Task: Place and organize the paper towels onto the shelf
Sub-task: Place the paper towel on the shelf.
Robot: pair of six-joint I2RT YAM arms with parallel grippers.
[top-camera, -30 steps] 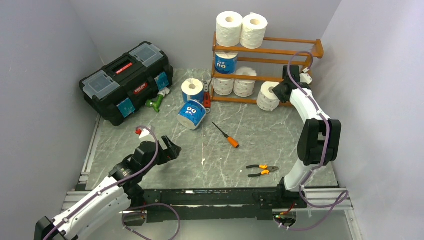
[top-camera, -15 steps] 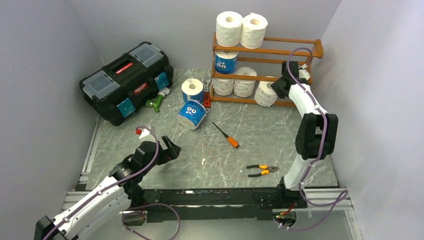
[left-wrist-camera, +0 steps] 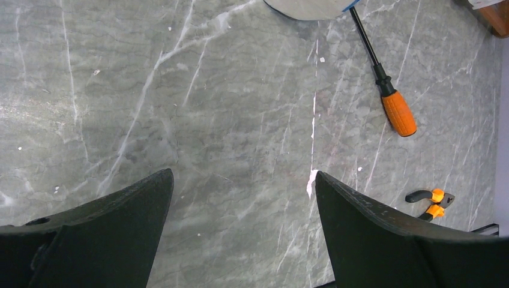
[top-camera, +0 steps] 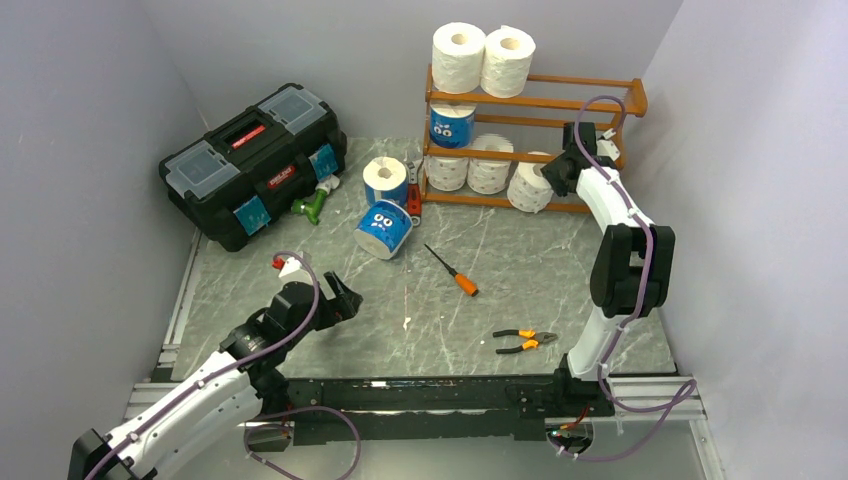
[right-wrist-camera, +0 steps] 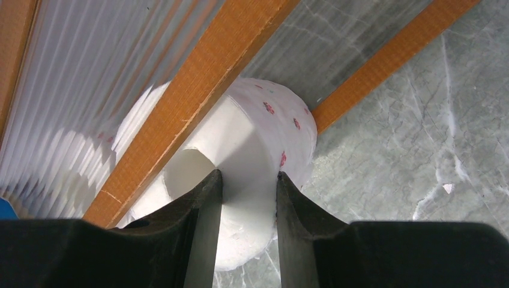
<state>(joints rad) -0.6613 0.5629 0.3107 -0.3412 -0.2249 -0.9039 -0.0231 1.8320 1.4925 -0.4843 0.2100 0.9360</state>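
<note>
With the right gripper (right-wrist-camera: 247,177) pinching the wall of a white roll (right-wrist-camera: 264,132) at the bottom of the shelf (right-wrist-camera: 198,90) and the left gripper (left-wrist-camera: 243,175) spread, the roll may catch on the shelf and tumble out.

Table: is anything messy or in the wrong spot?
Yes. One blue roll stands on the table left of the shelf, not on it; a second blue roll, with eyes, lies tilted. A screwdriver and pliers lie loose.
</note>
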